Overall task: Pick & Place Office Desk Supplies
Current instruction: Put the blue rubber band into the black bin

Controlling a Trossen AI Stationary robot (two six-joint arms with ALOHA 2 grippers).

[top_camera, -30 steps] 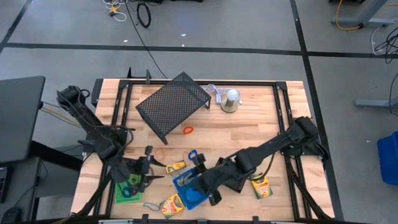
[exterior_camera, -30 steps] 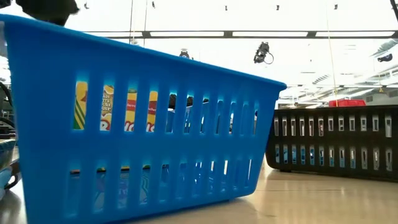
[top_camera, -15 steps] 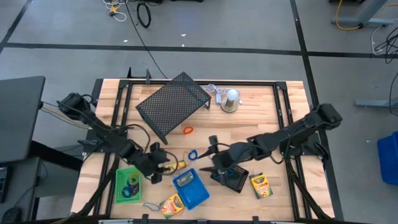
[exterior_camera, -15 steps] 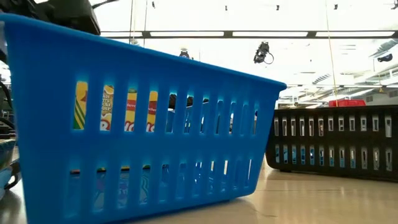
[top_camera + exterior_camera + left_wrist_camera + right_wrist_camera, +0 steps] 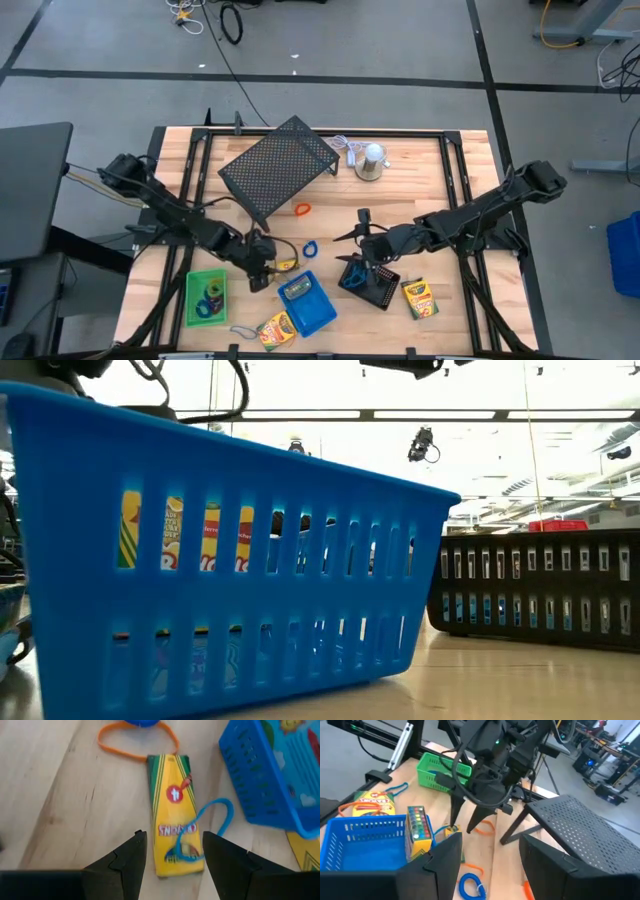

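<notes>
A yellow-green crayon box [image 5: 174, 810] lies flat on the wood with a blue elastic loop [image 5: 212, 822] draped over its near end. My left gripper [image 5: 172, 855] hangs open just over it, one finger to each side. Whether a finger touches the box does not show. My right gripper [image 5: 352, 228] is open in the air over mid-table, beside the small black mesh tray [image 5: 370, 282]. The blue tray [image 5: 307, 303] holds another crayon box. The green tray [image 5: 207, 297] holds loops.
The large black mesh rack [image 5: 280, 165] and a silver dome with a cord [image 5: 371, 160] stand at the far side. An orange loop [image 5: 301, 209] and a blue loop [image 5: 310, 247] lie mid-table. More crayon boxes lie near the front edge [image 5: 275, 328] and at the right [image 5: 418, 298].
My left gripper has left the green tray, gone mostly straight down, turning as it went, and now hangs over the crayon box. My right gripper has drawn back from the blue tray toward the far right and stays open.
</notes>
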